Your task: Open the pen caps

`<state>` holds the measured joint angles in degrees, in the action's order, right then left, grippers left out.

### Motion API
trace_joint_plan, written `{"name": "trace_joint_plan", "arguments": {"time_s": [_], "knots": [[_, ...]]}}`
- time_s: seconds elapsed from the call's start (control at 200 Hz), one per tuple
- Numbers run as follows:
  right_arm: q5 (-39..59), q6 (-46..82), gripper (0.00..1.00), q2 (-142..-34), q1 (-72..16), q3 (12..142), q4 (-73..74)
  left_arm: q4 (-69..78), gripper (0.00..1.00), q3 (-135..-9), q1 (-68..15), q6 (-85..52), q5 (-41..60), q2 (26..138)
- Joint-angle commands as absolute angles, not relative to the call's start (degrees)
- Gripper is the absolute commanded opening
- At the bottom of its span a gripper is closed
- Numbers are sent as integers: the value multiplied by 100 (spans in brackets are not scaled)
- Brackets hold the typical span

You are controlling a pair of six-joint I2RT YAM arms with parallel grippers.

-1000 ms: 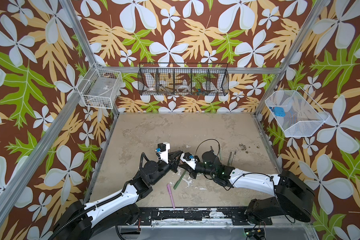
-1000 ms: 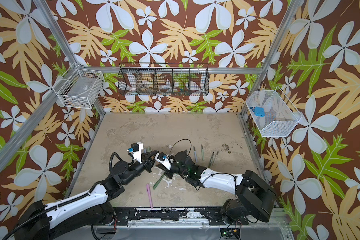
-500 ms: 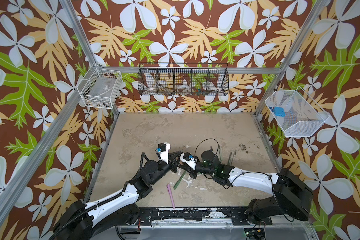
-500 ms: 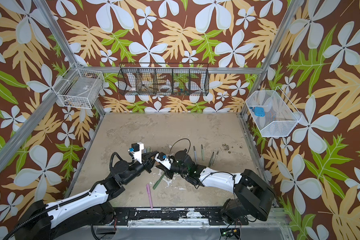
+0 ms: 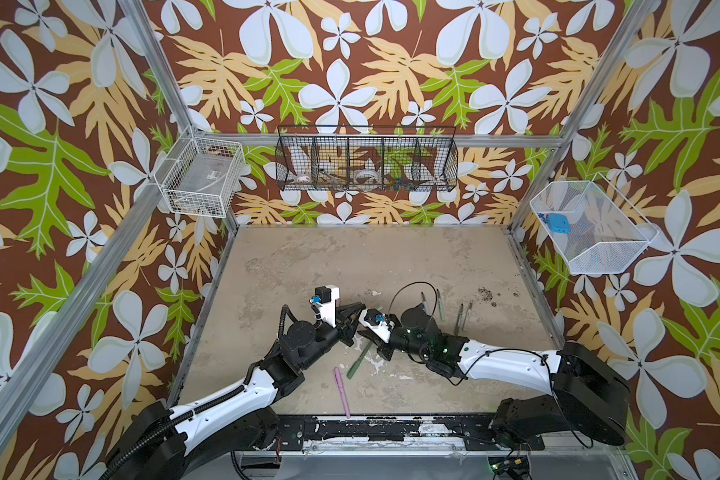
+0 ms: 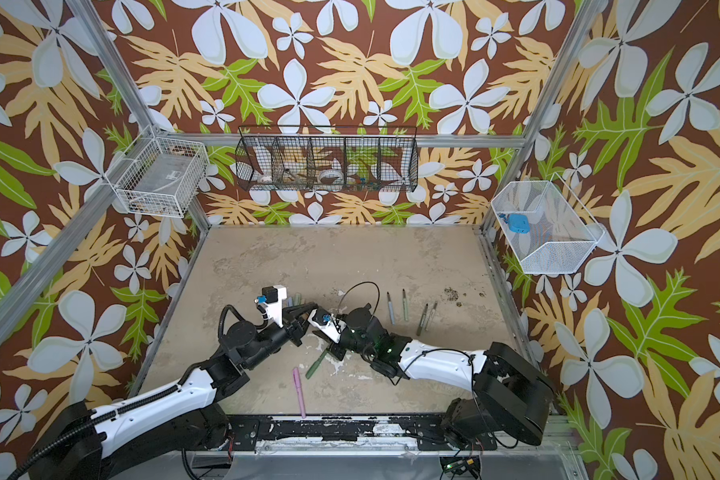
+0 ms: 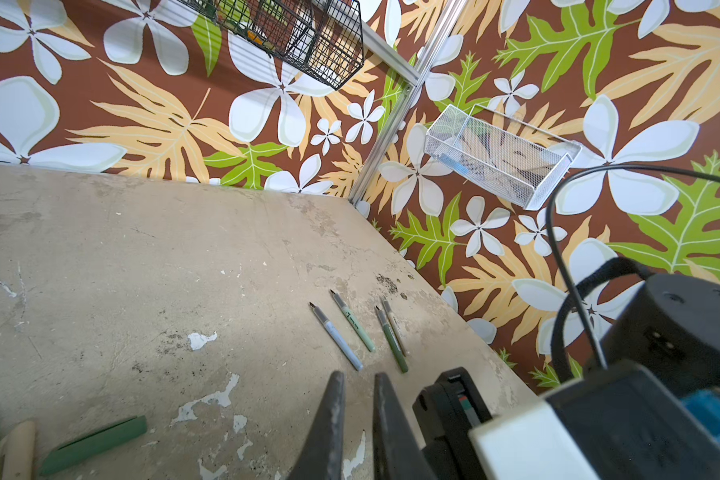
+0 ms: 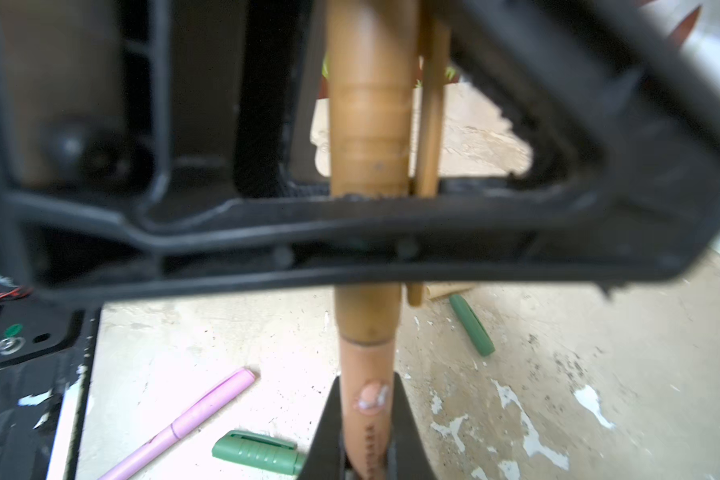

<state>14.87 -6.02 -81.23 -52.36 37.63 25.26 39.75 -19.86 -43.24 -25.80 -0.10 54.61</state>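
Both sets of jaws are closed down on 1 pen. The right jaws pinch the pinkish-brown barrel (image 8: 366, 365). The left jaws, seen in the right wrist view as a black bar across the frame, clamp the brown cap (image 8: 368, 124) crosswise.

The cap is still seated, its rim meeting the barrel just beyond the right jaws. Whether the joint has begun to part cannot be told.

The pen's long axis runs straight from the right jaws to the left jaws. The cap end points toward the left arm, and the clip (image 8: 431, 124) lies along 1 side. The left jaws cross that axis squarely, so the coming move likely calls for a straight pull apart along it, with no sideways bend.

In both top views the 2 sets of jaws meet tip to tip above the table (image 5: 350, 257), near its front middle, and hide the pen.

On the table below lie a green cap (image 8: 258, 451), its far end hidden by the right jaws, and a capped pink pen (image 8: 184, 424). 4 bare pen bodies (image 7: 335, 336) lie close together on the right arm's side.
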Motion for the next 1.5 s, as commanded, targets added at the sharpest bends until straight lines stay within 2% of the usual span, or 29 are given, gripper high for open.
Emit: {"name": "trace_joint_plan", "arguments": {"time_s": [0.0,0.075,0.195,0.485,0.641,0.761,1.111,1.201,1.341,1.491], "knots": [[2202,-450,0,-8153,-4981,3697,1640,4770,0,-1956,-4226,-2620,-285,5412],[2554,-387,0,-8138,-4828,3641,1680,4823,0,-1957,-4183,-2672,-219,5456],[2427,-412,0,-8149,-4798,3671,1604,4824,0,-1951,-4175,-2687,-210,5475],[267,-675,0,-8347,-5352,3920,1226,4830,0,-1934,-4123,-2789,-188,5430],[-42,-694,0,-8367,-5476,3923,1244,4790,0,-1925,-4113,-2812,-270,5379],[309,-701,0,-8292,-5466,3868,1270,4774,0,-1916,-4100,-2825,-309,5343],[2401,-582,0,-8473,-4826,3947,1033,4789,0,-1878,-4062,-2861,-273,5208],[2584,-554,0,-8443,-4721,3905,1046,4796,0,-1855,-4052,-2864,-293,5176],[1962,-554,0,-8384,-4764,3890,1040,4799,0,-1863,-4026,-2884,-276,5218],[375,-770,0,-8508,-5238,3989,931,4798,0,-1864,-3990,-2934,-274,5228]]}}
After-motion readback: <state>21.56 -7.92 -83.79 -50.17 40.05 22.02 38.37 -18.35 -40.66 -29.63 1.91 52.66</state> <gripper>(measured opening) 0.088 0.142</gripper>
